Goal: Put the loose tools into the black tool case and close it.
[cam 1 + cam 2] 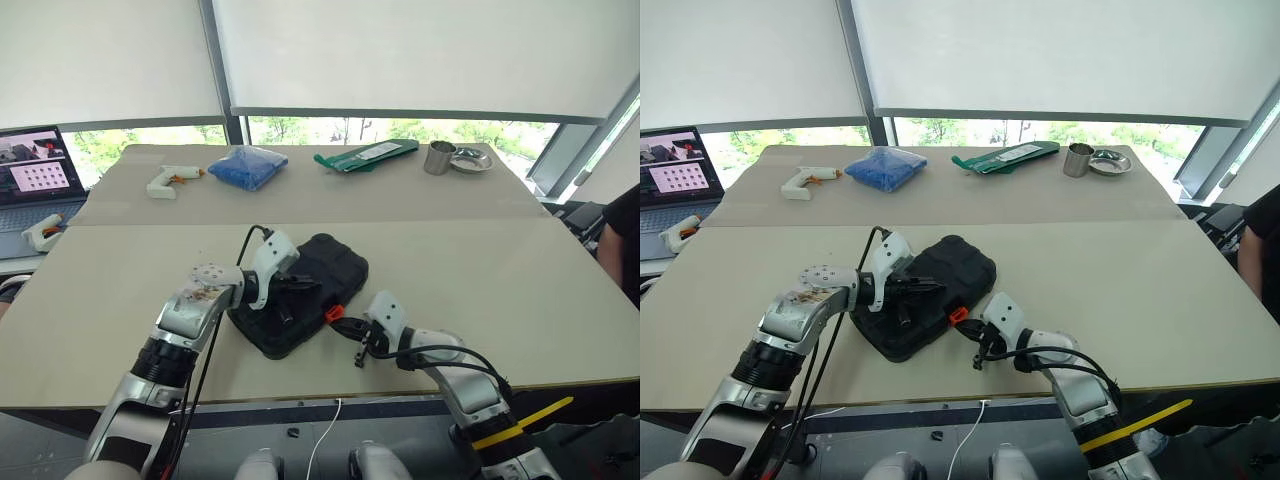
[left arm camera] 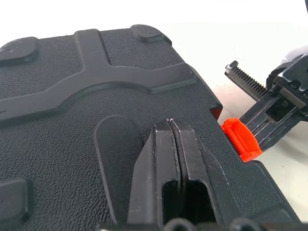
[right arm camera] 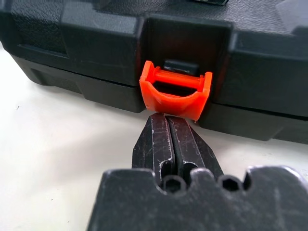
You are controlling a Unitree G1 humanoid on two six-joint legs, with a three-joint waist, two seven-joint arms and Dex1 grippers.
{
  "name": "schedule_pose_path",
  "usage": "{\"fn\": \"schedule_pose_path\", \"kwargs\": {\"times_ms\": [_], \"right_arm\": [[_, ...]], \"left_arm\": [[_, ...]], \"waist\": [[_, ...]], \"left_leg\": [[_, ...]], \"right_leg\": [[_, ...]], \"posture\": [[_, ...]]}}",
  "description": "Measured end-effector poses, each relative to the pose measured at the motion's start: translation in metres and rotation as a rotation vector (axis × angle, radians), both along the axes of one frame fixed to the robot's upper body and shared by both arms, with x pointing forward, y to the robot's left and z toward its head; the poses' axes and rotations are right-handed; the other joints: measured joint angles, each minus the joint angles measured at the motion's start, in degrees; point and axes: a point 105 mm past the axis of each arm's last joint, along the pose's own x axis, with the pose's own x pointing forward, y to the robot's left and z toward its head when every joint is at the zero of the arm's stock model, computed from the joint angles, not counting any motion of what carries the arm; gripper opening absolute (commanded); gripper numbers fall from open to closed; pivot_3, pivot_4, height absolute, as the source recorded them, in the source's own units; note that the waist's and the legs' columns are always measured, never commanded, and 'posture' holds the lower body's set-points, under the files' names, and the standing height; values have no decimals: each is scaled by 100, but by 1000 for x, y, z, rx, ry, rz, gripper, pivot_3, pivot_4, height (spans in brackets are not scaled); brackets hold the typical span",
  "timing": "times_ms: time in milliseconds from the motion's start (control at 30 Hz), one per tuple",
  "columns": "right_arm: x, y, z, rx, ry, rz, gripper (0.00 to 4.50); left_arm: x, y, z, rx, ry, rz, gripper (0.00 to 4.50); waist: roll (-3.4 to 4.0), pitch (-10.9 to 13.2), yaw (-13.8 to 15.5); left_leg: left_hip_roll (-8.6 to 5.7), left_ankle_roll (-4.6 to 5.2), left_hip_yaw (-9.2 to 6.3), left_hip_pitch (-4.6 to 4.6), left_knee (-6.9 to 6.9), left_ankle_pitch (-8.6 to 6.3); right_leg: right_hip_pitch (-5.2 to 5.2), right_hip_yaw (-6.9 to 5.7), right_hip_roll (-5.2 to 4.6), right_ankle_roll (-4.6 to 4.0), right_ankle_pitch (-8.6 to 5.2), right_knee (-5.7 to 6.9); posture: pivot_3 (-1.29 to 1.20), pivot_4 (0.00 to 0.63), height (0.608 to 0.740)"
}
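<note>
Black tool case (image 1: 300, 290) lies lid-down, orange latch (image 3: 175, 95) unfastened; both jaws pressed together.

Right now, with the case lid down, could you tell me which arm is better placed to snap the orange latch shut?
The right. The right gripper, shut, sits right under the orange latch, which hangs unfastened at the black tool case front edge. The left gripper, shut, rests on the lid, well placed to hold it down.

We see the black tool case (image 2: 96, 96) as matt, pebble-grained plastic; its orange latch (image 3: 175, 94) smooth, slightly glossy plastic. Claw fingers (image 3: 166, 144) scuffed black metal. Counter (image 1: 480, 280) matt, smooth beige. Upper right: shiny metal cup (image 1: 438, 157).
</note>
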Motion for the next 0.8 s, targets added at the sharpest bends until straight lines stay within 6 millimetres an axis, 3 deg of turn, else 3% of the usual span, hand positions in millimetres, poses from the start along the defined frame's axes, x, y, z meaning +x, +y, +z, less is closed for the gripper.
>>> {"fn": "schedule_pose_path", "kwargs": {"times_ms": [133, 267, 300, 467, 700, 800], "right_arm": [[1, -7, 22, 30, -54, -1, 0], [2, 6, 66, 120, -174, 46, 0], [0, 10, 68, 126, -178, 60, 0], [1, 9, 47, 88, -93, 53, 0], [-12, -12, 55, 116, -84, 51, 0], [-19, -22, 40, 66, -15, 31, 0]], "left_arm": [[1, 2, 1, 1, -1, 7, 72], [1, 2, -2, 1, 9, 9, 72], [1, 1, -2, 1, 10, 6, 72], [-1, -1, -2, -3, 13, -6, 72], [-1, 0, -2, -2, 13, -5, 72], [-1, 1, -2, -1, 12, -2, 72]], "waist": [[0, 0, -16], [1, -2, -23], [2, -2, -16], [2, -2, 33], [2, -2, 46], [2, -2, 41]], "left_leg": [[-2, 1, 0, -29, 2, 1], [0, 1, -7, -22, 1, 1], [-1, 0, -7, -22, 0, 1], [-8, 1, -1, -30, 0, 0], [-5, 1, -4, -30, -3, 0], [-4, 1, -3, -29, -5, 0]], "right_leg": [[-29, 6, 5, 29, 24, 4], [-21, 2, 8, 29, 23, 2], [-21, 0, 8, 27, 22, 0], [-23, 4, -2, 28, 21, -10], [-23, 3, 0, 28, 19, -11], [-24, 3, 0, 4, 5, -12]], "posture": [[0, 150, 740], [0, 150, 740], [0, 150, 740], [0, 150, 740], [0, 150, 740], [0, 150, 740]]}}
